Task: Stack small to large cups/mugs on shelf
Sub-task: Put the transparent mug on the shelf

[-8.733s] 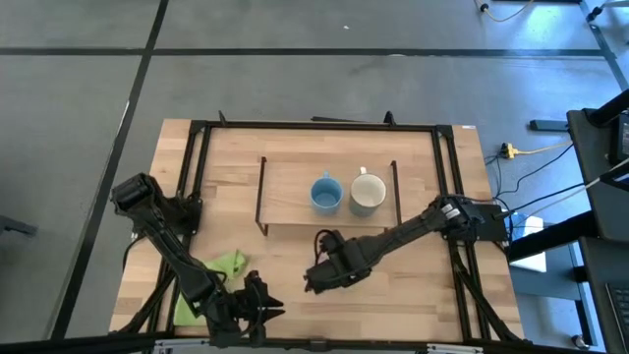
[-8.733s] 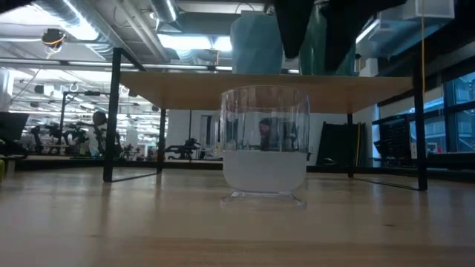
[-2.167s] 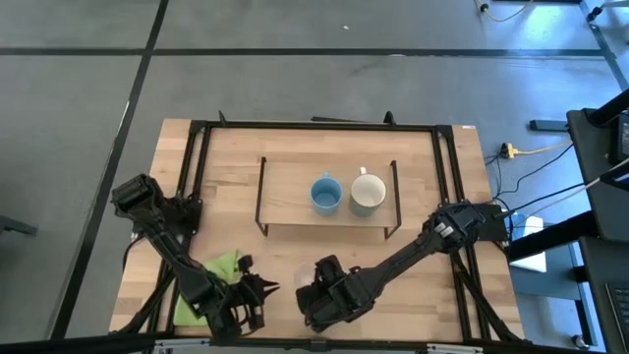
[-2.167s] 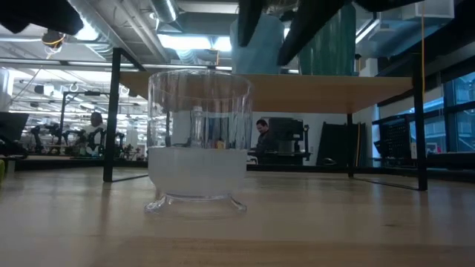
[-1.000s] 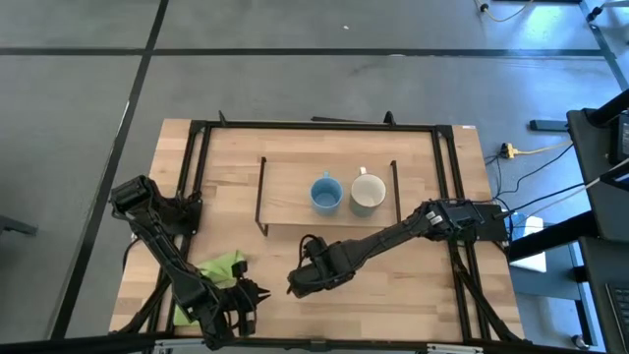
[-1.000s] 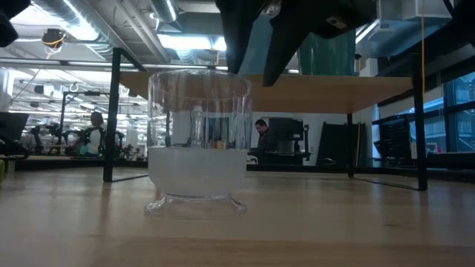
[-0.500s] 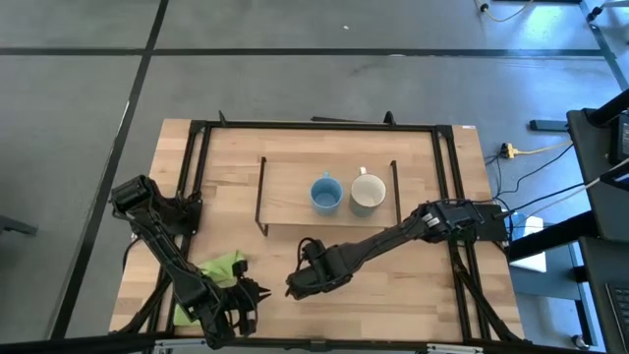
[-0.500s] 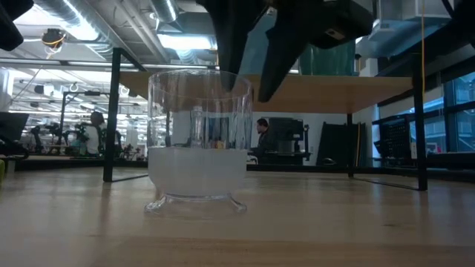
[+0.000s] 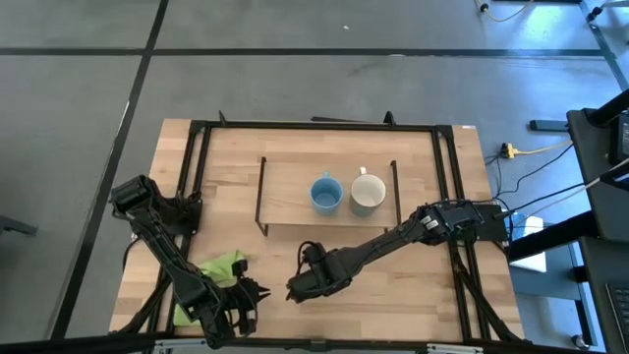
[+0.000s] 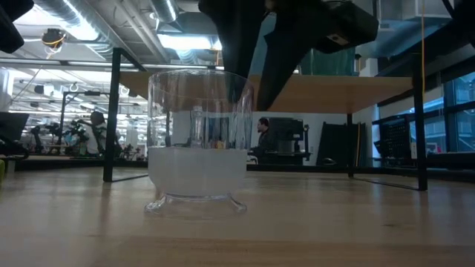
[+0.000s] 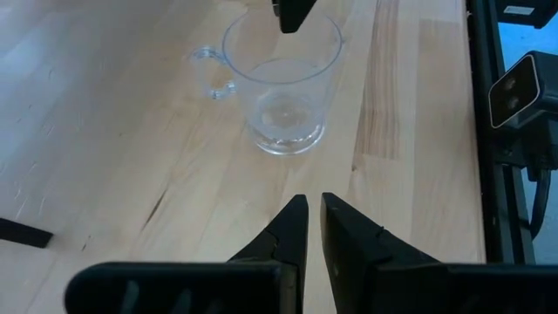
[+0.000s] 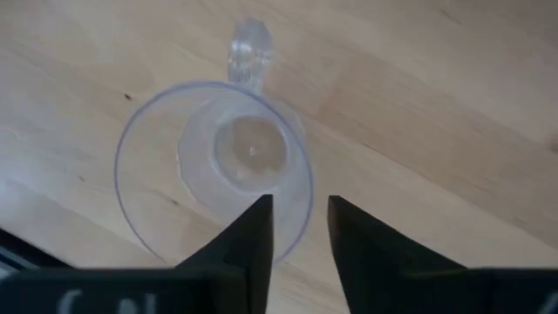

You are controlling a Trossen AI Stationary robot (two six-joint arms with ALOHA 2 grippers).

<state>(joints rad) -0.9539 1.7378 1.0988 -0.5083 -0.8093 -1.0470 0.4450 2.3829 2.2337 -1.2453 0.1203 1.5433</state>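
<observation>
The small clear glass cup (image 10: 197,148) stands upright on its base on the tabletop near the front edge; it also shows in the left wrist view (image 11: 281,83) and the right wrist view (image 12: 218,166). My right gripper (image 12: 301,205) is open right above it, pointing down. One finger is over the cup's inside and one is outside its wall, about a quarter turn from the handle (image 12: 248,48). My left gripper (image 11: 314,202) is shut and empty, low at the table's near left (image 9: 257,291), pointing at the cup. The light-blue mug (image 9: 325,194) and the cream-white mug (image 9: 368,194) stand on the shelf (image 9: 285,192). My right gripper stands astride the cup's rim (image 12: 307,187) from above, with the wall between its open fingers (image 10: 237,85). I cannot tell whether a finger touches the glass. The cup rests on the table.
A green cloth (image 9: 221,267) lies at the near left beside my left arm. The shelf's black wire legs (image 10: 111,111) stand behind the cup. A black frame (image 9: 447,177) runs along the table's edges. A person (image 10: 261,137) shows far off in the room.
My right gripper has come down onto the glass cup's rim, partly closing. One finger now reaches to about rim height. The cup has moved to the left.
</observation>
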